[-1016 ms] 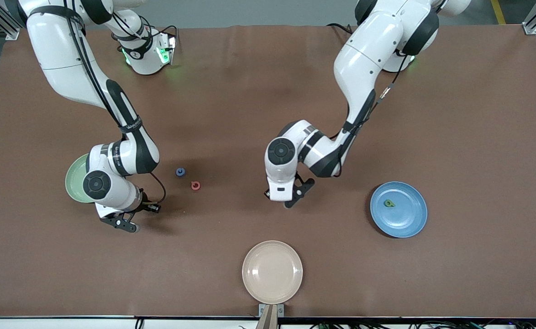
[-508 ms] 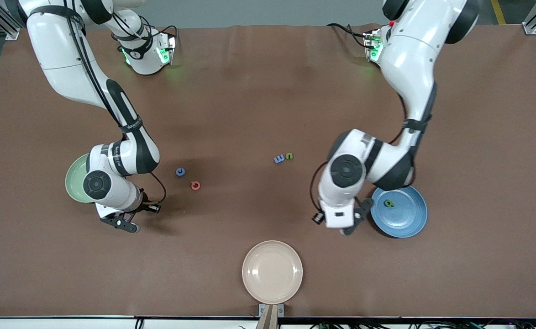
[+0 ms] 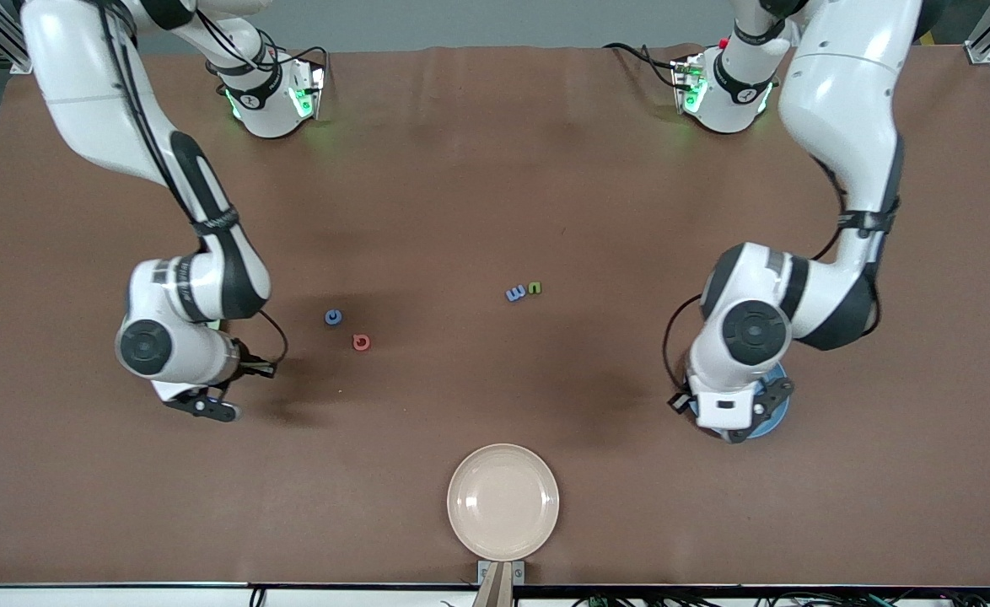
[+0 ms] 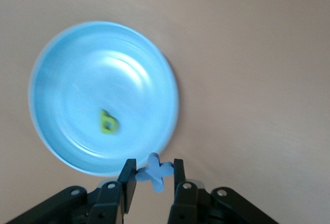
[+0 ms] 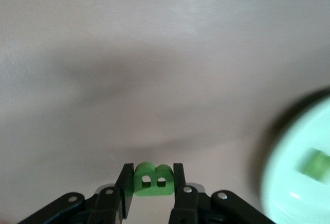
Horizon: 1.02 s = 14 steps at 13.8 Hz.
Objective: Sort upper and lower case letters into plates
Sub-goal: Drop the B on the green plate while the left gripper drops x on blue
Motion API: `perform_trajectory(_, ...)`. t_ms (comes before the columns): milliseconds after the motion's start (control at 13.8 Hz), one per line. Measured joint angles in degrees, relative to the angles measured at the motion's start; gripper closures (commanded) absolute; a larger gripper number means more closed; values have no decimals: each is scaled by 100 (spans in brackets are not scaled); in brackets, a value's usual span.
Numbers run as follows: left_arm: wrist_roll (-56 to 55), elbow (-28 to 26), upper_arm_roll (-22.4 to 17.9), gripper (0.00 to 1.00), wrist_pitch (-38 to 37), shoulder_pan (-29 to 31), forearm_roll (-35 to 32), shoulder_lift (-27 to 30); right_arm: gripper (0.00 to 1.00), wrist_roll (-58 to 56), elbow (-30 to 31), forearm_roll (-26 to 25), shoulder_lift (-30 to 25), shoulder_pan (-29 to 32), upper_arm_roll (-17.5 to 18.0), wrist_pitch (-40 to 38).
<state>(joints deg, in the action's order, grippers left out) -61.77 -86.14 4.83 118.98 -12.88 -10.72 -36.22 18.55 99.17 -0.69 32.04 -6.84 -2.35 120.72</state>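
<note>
My left gripper (image 4: 154,165) is shut on a blue cross-shaped letter (image 4: 155,172) and hangs at the rim of the blue plate (image 4: 62,80), where a green "b" (image 4: 108,122) lies. From the front, that left gripper (image 3: 744,426) covers most of the blue plate (image 3: 782,396). My right gripper (image 5: 152,170) is shut on a green "B" (image 5: 152,181) above bare table, beside the mint plate (image 5: 299,183), which holds a green piece (image 5: 317,163). In the front view the right arm hides the mint plate, with the right gripper (image 3: 204,409) below the wrist.
Loose on the table lie a blue letter (image 3: 333,317), a red letter (image 3: 361,341), another blue letter (image 3: 515,293) and a small green letter (image 3: 535,288). A cream plate (image 3: 503,502) stands nearest the front camera at mid table.
The left arm swung from mid table to the blue plate, uncovering two letters. The right arm shifted over the mint plate, hiding it.
</note>
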Motion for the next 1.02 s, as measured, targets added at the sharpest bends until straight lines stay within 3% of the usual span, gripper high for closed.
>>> perform_trajectory(363, 661, -1769, 96, 96, 1298, 635, -21, 599, 80, -1547, 1012, -2, -1160, 912, -32, -198)
perform_trajectory(435, 708, -1938, 101, 89, 1387, 699, -21, 655, 80, -1857, 1178, -2, -1215, 1116, -37, -76)
perform_trajectory(508, 739, -2031, 102, 72, 1434, 727, -22, 686, 80, -2159, 1352, -2, -1224, 1304, -40, 162)
perform_trajectory(581, 746, -2070, 103, 41, 1472, 736, -22, 690, 80, -2391, 1551, -2, -1215, 1452, -42, 472)
perform_trajectory(653, 746, -2084, 102, 16, 1485, 751, -22, 685, 80, -2552, 1785, -2, -1202, 1561, -42, 828)
perform_trajectory(726, 746, -2089, 102, 0, 1487, 779, -22, 683, 80, -2630, 2002, -3, -1189, 1622, -41, 1133)
perform_trajectory(1016, 772, -2105, 99, 0, 1488, 891, -22, 673, 78, -2675, 2682, -11, -1170, 1648, -26, 2042)
